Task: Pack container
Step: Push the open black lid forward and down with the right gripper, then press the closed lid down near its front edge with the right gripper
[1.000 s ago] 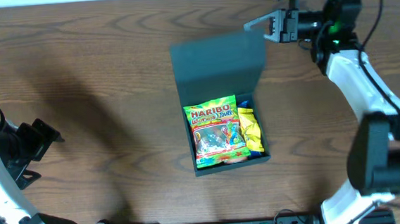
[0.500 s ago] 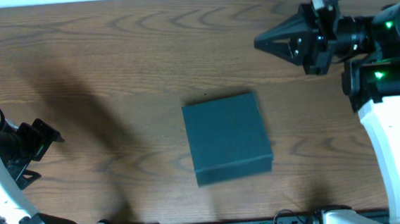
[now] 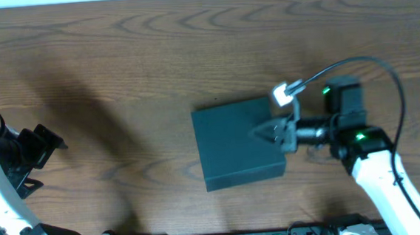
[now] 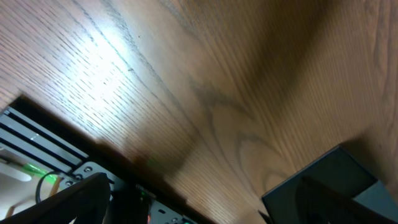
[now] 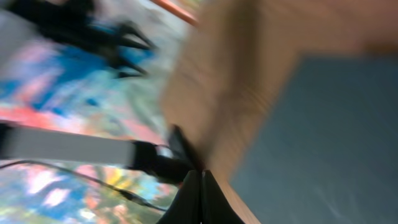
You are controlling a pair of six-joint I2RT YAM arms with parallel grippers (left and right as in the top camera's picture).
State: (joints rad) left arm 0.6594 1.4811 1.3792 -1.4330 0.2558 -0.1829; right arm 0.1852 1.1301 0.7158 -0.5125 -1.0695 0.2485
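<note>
Since the container [image 3: 238, 141] sits closed in the middle of the table [image 3: 116, 50], the right gripper [image 3: 265, 133], pinched shut and empty, should press flat near its right edge. It's probably still above it, though the wrist view's blurry.

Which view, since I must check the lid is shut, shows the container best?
Overhead: the whole container shows, lid down flat. The left wrist view catches only one corner, at lower right; the right wrist view gives a blurred patch of its top.
</note>
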